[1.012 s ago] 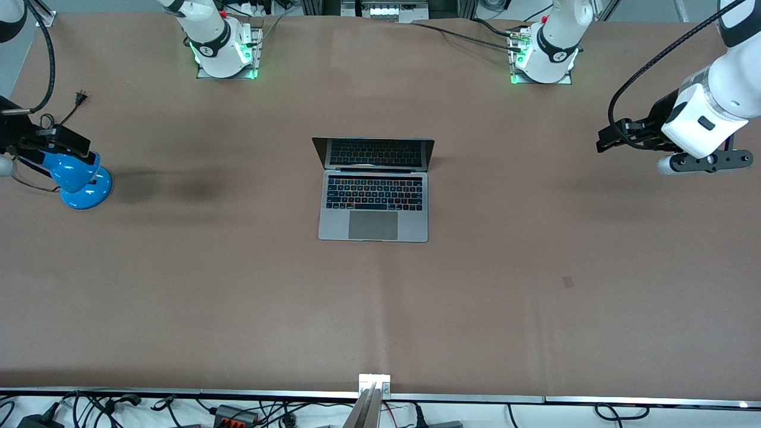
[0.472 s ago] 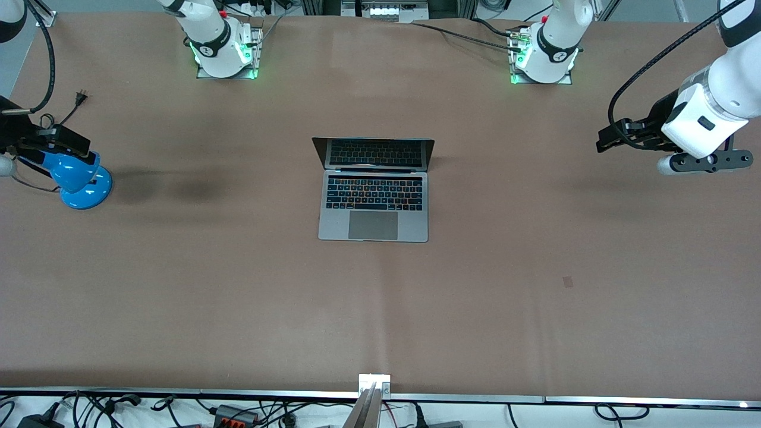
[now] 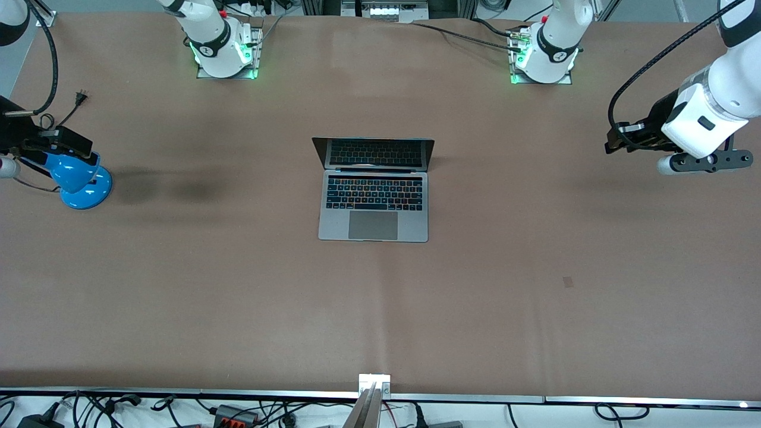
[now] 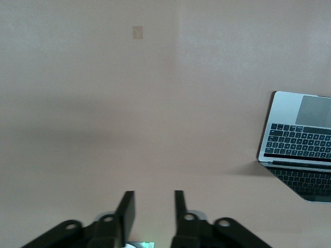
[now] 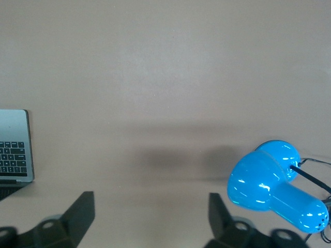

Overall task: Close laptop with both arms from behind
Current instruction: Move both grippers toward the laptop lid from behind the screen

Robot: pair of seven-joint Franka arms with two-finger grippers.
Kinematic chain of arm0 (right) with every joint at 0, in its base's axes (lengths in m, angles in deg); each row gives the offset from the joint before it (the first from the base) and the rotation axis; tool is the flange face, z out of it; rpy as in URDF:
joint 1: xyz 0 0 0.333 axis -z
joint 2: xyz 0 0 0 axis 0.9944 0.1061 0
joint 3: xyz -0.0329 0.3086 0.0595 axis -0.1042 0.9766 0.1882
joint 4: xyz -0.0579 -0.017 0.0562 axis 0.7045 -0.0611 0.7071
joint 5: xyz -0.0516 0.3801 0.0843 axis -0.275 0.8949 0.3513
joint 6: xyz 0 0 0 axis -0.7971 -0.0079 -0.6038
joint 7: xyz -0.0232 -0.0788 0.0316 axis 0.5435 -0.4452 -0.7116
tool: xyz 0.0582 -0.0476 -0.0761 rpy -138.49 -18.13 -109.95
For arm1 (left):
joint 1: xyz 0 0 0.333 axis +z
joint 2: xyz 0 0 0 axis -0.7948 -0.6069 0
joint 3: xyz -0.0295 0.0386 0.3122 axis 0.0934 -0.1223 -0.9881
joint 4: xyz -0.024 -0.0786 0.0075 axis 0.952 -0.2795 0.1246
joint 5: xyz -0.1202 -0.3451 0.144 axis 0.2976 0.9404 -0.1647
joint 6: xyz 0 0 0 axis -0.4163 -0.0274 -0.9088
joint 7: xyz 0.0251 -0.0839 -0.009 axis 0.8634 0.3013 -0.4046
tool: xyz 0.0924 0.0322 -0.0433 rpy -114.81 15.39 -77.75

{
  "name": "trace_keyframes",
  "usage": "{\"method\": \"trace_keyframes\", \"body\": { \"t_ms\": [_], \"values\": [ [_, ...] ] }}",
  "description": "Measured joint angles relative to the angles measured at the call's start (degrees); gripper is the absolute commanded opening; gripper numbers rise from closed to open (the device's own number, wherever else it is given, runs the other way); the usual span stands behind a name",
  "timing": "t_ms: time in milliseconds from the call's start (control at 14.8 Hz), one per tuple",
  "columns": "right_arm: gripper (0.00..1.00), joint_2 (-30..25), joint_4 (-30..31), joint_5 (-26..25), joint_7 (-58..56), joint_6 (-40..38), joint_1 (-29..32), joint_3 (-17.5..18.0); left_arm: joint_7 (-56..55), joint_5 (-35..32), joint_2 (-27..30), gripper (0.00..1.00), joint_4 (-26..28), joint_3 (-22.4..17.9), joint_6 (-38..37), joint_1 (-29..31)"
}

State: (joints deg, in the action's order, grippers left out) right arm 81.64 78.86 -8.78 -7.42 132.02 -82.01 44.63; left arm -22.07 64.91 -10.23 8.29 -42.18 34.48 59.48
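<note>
The front view showed a brown desk [image 3: 238,297] with the right arm's pincer [image 3: 59,139] at the edge, up over the right arm's end of the desk and just above a blue desk lamp [image 3: 80,178] whose round base rested on the desk. In the right wrist view that pincer [image 5: 151,209] was released, its two black fingers [image 5: 83,206] spread wide with bare desk between them, the lamp's glossy blue head [image 5: 274,186] off to one side and a corner of the laptop [image 5: 14,144] at the opposite edge. A black plug [image 3: 80,95] on a thin cord lay on the desk near the lamp, closer to the robots' bases. The laptop [image 3: 373,190] sat open in the middle of the desk, between the two arms' ends, its grey trackpad toward the front camera and its dark screen raised toward the bases and mirroring the keyboard. Neither pincer touched it. The left arm's pincer [image 3: 618,139] hung over the left arm's end of the desk, well apart from the laptop. In the left wrist view that pincer [image 4: 154,206] was partly open, its fingers [image 4: 126,206] parallel with a narrow gap and nothing between them, with the laptop [image 4: 300,150] seen farther off.
</note>
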Motion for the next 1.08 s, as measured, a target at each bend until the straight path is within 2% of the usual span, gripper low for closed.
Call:
{"method": "trace_keyframes", "body": {
  "t_ms": [67,405,607,945,1080],
  "values": [
    [0.00,0.0,0.0,0.0,0.0,0.1,0.0,0.0,0.0,0.0,0.0,0.00,0.0,0.0,-0.1,0.0],
    [0.00,0.0,0.1,0.0,0.0,0.1,-0.3,0.2,0.0,0.0,-0.1,0.00,0.1,0.2,-2.0,-0.5],
    [0.00,0.8,0.6,1.1,0.0,-3.4,-1.1,0.6,0.0,0.3,-0.7,0.00,0.1,0.6,-2.3,-1.1],
    [0.00,3.6,1.2,2.9,0.2,-7.7,-8.1,1.1,0.0,2.4,-2.0,0.00,0.5,5.5,-2.6,-1.4],
    [0.00,5.0,1.6,4.9,0.8,-9.1,-11.9,1.3,-0.3,6.1,-2.1,0.00,1.3,8.3,-2.7,-1.5]
  ]
}}
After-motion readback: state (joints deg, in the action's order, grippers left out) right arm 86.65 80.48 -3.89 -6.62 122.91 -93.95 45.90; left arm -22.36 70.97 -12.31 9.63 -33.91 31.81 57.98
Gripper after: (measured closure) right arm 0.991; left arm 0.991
